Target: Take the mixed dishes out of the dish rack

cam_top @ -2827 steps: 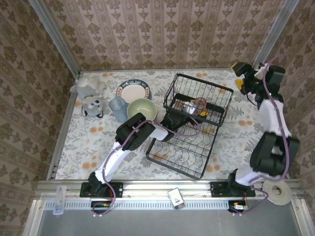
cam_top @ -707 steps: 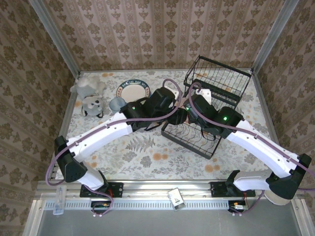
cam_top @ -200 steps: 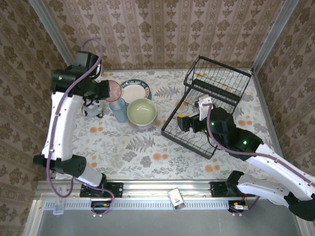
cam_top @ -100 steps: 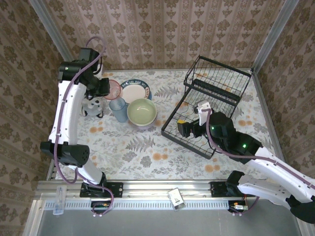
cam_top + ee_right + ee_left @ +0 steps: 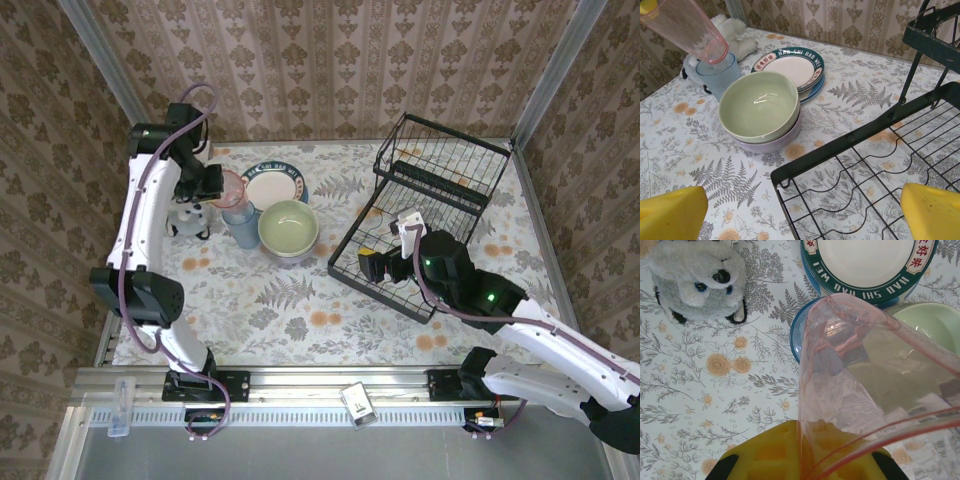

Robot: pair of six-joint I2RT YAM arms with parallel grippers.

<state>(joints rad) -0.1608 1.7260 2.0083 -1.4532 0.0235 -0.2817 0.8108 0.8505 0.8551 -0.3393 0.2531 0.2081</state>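
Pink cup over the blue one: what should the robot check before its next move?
1. The left jaws grip the pink cup: ok.
2. Its bottom sits over the mouth of the blue cup: ok.
3. It points straight up: not ok, tilted.
4. The blue cup stands upright: ok.
5. The plush toy is apart from the blue cup: ok.
6. The right jaws are open, by the rack, away from the cups: ok.

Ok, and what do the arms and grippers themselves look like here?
The left arm and right arm have white link shells, black joint housings and a mauve cable looping alongside. Small green lights glow on the right one's joints. The left gripper and right gripper are black with blocky yellow fingers.
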